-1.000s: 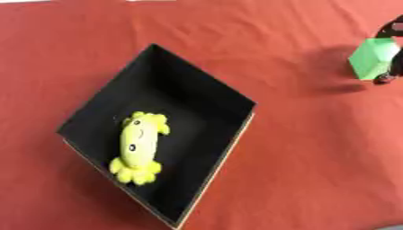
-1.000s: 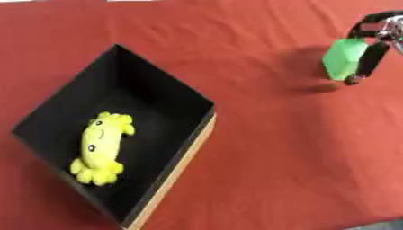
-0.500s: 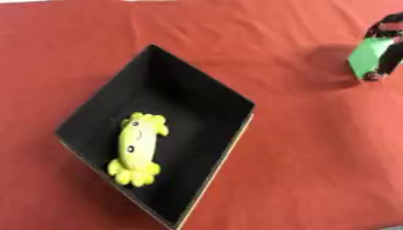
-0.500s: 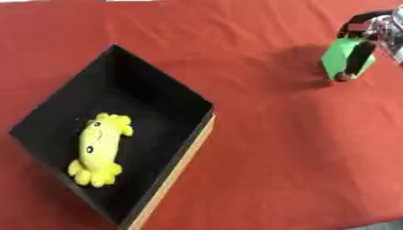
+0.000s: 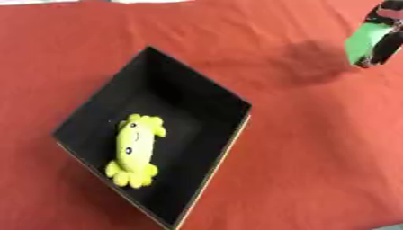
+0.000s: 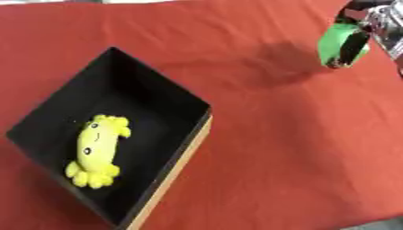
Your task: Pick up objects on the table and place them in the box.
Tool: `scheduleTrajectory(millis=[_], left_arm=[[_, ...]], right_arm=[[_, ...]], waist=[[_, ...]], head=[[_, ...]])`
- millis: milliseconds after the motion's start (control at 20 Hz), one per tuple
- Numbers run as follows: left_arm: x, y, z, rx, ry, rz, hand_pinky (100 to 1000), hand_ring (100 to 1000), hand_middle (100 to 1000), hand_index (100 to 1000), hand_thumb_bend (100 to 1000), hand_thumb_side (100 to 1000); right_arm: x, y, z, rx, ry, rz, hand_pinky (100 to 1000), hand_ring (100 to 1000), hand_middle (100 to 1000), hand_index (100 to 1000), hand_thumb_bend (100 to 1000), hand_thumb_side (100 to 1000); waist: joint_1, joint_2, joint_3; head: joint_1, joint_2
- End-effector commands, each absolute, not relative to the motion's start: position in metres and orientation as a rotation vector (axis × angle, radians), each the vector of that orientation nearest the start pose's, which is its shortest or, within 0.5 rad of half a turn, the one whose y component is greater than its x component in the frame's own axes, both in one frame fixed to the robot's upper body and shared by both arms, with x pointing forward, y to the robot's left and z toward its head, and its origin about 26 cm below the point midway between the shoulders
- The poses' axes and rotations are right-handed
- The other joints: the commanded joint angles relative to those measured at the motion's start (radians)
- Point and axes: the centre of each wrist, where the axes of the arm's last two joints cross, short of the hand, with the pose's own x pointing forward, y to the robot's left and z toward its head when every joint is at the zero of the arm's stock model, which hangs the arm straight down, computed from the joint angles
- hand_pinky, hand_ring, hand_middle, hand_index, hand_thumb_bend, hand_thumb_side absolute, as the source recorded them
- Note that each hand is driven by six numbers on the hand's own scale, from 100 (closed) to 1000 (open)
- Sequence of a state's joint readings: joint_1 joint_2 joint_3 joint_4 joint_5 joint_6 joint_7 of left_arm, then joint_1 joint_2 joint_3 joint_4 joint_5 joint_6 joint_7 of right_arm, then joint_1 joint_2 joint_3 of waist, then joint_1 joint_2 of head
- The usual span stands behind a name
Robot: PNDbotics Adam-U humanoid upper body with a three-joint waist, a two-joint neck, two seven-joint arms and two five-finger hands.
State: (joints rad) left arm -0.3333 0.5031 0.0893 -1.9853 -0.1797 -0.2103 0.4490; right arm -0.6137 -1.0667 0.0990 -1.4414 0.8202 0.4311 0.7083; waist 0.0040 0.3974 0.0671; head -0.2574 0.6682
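Right hand (image 6: 364,31) at upper right, fingers curled round green object (image 6: 337,41), above red table (image 6: 275,134). Yellow plush (image 5: 134,148) lies inside black box (image 5: 197,90). Left hand unseen.

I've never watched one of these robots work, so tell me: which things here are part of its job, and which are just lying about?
Part of the job:
- black box
- yellow plush toy, already lying in the box
- green object, held above the cloth by the right hand

Just lying about:
- nothing loose; only the red tablecloth covering the table
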Motion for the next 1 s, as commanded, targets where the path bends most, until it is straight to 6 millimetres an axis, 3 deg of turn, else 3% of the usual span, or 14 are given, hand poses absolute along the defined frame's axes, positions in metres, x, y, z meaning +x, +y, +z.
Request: scheduleTrajectory(millis=[50,450,800,1000], left_arm=[[0.296,0.306,0.243,-0.962,3.397,0.153,525,850,702,801,100,453],[0.298,0.303,0.244,-0.927,3.403,0.16,528,848,703,801,100,449],[0.298,0.301,0.244,-0.9,3.415,0.169,530,847,703,801,100,445],[0.297,0.302,0.241,-0.911,3.42,0.161,531,847,702,801,100,446]], right_arm=[[0.344,-0.411,0.331,-1.37,-0.829,1.038,705,610,461,530,271,100],[0.334,-0.348,0.335,-1.381,-1.127,1.293,676,596,457,528,215,100],[0.321,-0.264,0.338,-1.177,-1.406,1.634,662,589,459,533,156,100],[0.296,-0.213,0.348,-1.095,-1.551,1.949,657,586,460,533,131,100]], waist=[[-0.002,-0.03,-0.002],[-0.013,-0.05,0.011],[-0.024,-0.073,0.02],[-0.024,-0.085,0.006]], head=[[0.002,0.005],[-0.005,0.02],[0.007,0.043],[0.027,0.053]])
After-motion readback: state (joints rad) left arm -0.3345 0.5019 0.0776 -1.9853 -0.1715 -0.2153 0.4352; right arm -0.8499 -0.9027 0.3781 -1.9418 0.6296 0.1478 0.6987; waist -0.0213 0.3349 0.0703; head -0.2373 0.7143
